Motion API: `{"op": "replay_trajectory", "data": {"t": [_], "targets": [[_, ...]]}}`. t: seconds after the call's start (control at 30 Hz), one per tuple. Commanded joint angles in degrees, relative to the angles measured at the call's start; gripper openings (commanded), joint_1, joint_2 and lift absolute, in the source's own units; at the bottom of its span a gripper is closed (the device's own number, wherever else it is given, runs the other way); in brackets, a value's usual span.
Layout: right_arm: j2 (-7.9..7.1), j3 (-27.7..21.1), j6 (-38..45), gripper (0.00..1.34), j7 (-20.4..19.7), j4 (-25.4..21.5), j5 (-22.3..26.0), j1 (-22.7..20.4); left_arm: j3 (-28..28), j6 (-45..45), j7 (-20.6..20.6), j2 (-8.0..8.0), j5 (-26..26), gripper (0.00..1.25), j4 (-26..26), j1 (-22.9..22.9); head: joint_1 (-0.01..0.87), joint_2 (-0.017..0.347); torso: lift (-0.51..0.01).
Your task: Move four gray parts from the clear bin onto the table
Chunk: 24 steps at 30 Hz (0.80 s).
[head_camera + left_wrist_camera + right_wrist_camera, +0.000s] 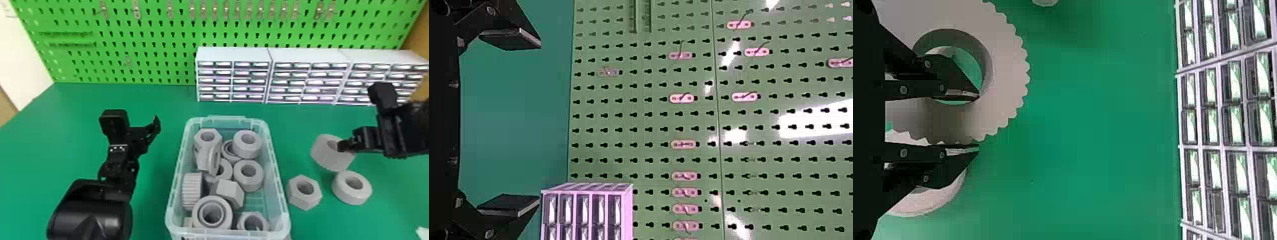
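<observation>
Head view, forward and down

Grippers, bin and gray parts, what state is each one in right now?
Left gripper: open, empty.
Right gripper: shut on the gear's wall, one finger inside the hole.
Gear: held, tilted.
Nut: flat on the table.
Ring: flat on the table.
Bin: uncovered, holding parts.
Parts in the bin: jumbled, some stacked.
</observation>
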<state>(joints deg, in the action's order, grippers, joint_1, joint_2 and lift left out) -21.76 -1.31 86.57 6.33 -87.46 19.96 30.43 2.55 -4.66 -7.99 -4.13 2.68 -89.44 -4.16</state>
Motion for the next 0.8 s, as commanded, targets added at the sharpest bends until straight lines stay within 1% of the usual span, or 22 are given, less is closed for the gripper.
{"op": "replay_trajectory", "data": {"t": [0.0,0.13,0.4,0.6,0.63,0.73,0.77], "targets": [[0.93,-0.9,-4.0,0.38,0.0,1.9,-0.6,-1.0,0.0,0.0,0.0,0.00,0.0,1.07,0.0,0.1,0.693,0.072,-0.052],[1.55,-1.4,-5.9,0.38,0.0,3.0,-1.2,-1.3,0.1,0.0,0.0,0.00,0.1,1.07,0.0,0.2,0.693,0.072,-0.052],[2.16,-1.4,-9.1,0.38,0.0,5.4,-1.5,-1.0,0.1,0.0,0.0,0.00,0.3,1.07,0.0,0.3,0.693,0.072,-0.052],[2.78,-1.2,-13.4,0.38,0.4,7.7,-1.8,-1.0,0.1,0.0,0.0,0.00,0.4,1.07,0.0,0.3,0.693,0.072,-0.052],[2.86,-1.1,-14.2,0.38,1.1,8.1,-2.2,-1.0,0.1,0.0,0.0,0.00,0.4,1.07,0.1,0.3,0.693,0.072,-0.052],[3.83,-1.1,-16.9,0.38,4.7,10.1,-6.1,-0.6,0.0,0.0,0.0,0.00,0.5,1.07,0.0,0.3,0.693,0.072,-0.052],[4.36,-1.2,-17.7,0.38,6.6,11.0,-8.4,-0.5,0.0,0.0,0.0,0.00,0.5,1.07,0.0,0.3,0.693,0.072,-0.052]]}}
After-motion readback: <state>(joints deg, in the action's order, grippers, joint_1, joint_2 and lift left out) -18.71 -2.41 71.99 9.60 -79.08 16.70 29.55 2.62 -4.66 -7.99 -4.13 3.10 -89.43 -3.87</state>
